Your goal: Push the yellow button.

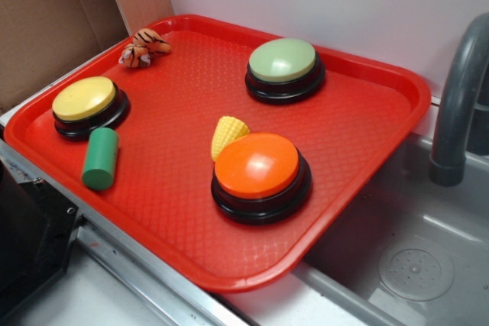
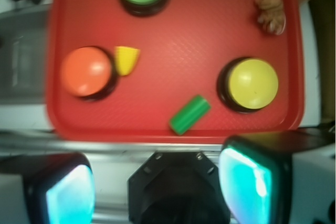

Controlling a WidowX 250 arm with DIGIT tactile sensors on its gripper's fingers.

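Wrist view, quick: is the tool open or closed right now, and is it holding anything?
Tool: open, fingers spread wide, holding nothing, above the tray's near edge, not on the yellow button.

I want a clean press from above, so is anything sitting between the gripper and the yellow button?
Nothing visible covers the yellow button. The green cylinder lies just beside it on the tray, apart from it. The gripper is open, off the tray's near edge.

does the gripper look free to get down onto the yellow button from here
Probably yes. The yellow button has nothing on top of it, and the green cylinder lies beside it, not over it. The gripper, jaws open, hangs back over the tray's near edge.
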